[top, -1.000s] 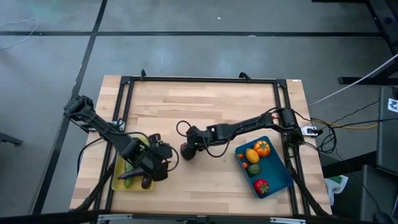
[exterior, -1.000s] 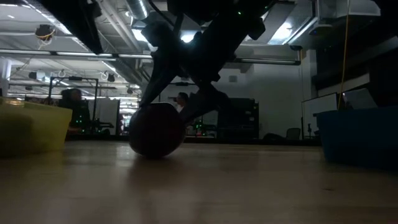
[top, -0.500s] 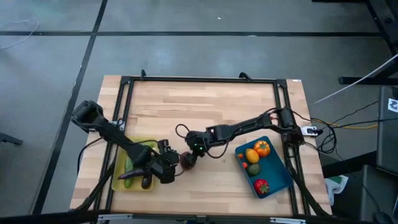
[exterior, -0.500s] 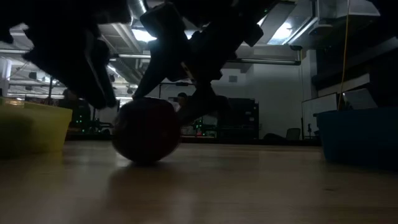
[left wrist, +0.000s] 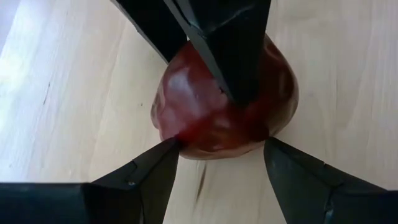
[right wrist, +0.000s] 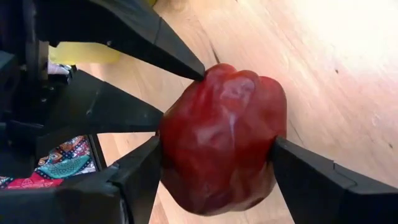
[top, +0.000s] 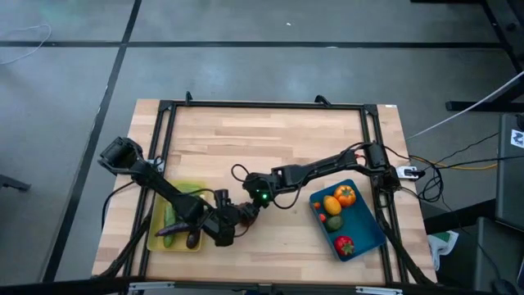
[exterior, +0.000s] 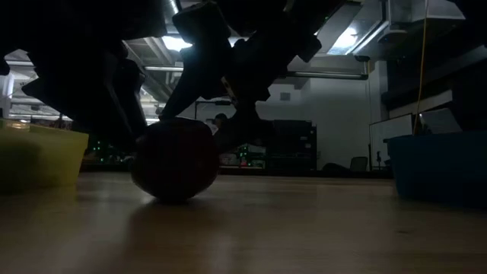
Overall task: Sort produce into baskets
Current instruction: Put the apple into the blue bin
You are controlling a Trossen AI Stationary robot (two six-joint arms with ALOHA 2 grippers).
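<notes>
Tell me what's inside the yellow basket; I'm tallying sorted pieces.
Inside the yellow basket, a green cucumber and two purple eggplants show. The left arm covers part of its inside, so more could lie hidden there.
</notes>
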